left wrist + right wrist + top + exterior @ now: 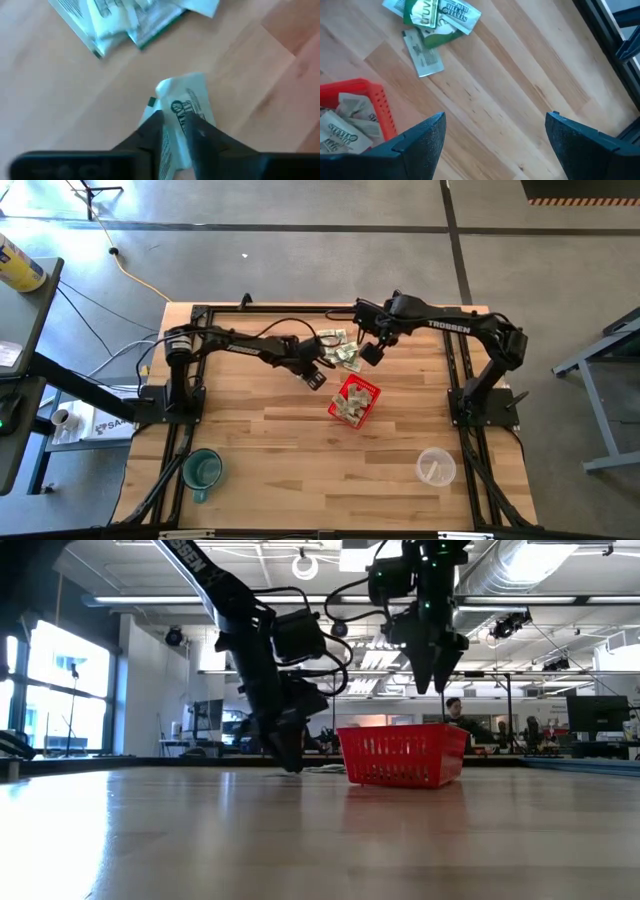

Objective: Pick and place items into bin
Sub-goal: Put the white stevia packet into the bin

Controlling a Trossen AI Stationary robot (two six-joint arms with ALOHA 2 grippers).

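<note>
The left end effector (316,378) is down at the desk (280,450), just beside the far-left corner of the red basket (354,401), and its fingers (150,134) are pinched on a pale-green-and-white paper slip (186,107) that lies against the wood (the left wrist view shows the slip squeezed between the two dark tips). In the low view this end effector (290,755) reaches almost to the desk surface, left of the basket (402,754).

The right end effector (369,353) hangs above the desk between the loose pile of slips (339,347) and the basket, with its fingers (422,137) spread wide and nothing between them; in the low view it (437,665) points downward, well clear of the basket's rim.

The basket sits near the middle of the desk and holds several crumpled slips (350,406); the right wrist view shows some of them (342,125) inside its red wall (379,107). More slips (432,20) lie on the wood toward the far edge.

A green mug (202,470) and a clear plastic cup (435,467) stand near the front edge, well apart from the basket.
</note>
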